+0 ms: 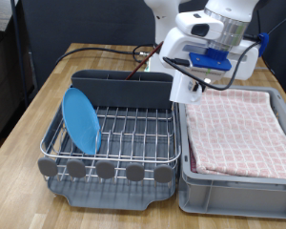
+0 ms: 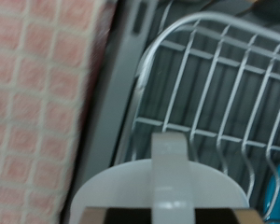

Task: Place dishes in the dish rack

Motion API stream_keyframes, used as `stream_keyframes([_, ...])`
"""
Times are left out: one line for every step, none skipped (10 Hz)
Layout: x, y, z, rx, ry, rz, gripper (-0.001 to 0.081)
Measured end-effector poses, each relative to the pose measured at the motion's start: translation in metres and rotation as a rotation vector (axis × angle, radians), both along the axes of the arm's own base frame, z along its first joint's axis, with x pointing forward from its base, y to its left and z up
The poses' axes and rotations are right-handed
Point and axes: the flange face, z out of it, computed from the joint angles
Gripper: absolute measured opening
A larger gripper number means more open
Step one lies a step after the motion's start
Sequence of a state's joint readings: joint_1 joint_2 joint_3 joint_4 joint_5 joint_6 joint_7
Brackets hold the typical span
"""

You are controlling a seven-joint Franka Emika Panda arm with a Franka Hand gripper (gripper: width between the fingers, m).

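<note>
A silver wire dish rack point(image 1: 133, 129) sits on its dark grey tray with a tall grey caddy point(image 1: 119, 88) at the back. The light-blue plate point(image 1: 82, 120) stands on edge in the rack's left side. My gripper point(image 1: 188, 78) hangs over the rack's right end, beside the caddy, shut on the white mug point(image 1: 186, 90). In the wrist view the mug point(image 2: 168, 182) fills the near part of the picture, handle facing the camera, above the rack wires point(image 2: 215, 93). A thin reddish-brown stick point(image 1: 138, 65), perhaps the wooden spoon, rises from inside the caddy.
A grey rectangular bin point(image 1: 240, 176) lined with pink checkered cloth point(image 1: 240, 129) stands against the rack on the exterior view's right. Dark cables point(image 1: 105, 48) trail over the wooden table behind the rack. Round grey tabs point(image 1: 105, 171) line the rack's front edge.
</note>
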State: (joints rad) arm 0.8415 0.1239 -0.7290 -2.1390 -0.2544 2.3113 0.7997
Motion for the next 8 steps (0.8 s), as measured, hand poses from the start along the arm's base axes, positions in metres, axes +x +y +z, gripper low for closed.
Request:
stream_keyframes([0.012,-0.009,0.004,-0.005,-0.029,-0.021,0.0071])
stream_keyframes([0.023,-0.016,0.008,-0.003,-0.049,-0.046,0.0071])
stream_keyframes([0.035,-0.022,0.012,0.008,-0.058,-0.057,0.0071])
stream_keyframes([0.047,-0.021,0.008,0.003,-0.052,-0.053,0.0071])
stream_keyframes([0.046,-0.022,0.007,0.003,-0.052,-0.054,0.0071])
stream_keyframes([0.046,-0.020,0.007,0.004,-0.054,-0.061,0.0071])
stream_keyframes([0.047,-0.017,0.007,0.008,-0.063,-0.067,0.0071])
stream_keyframes([0.047,-0.011,0.007,0.013,-0.077,-0.073,0.0071])
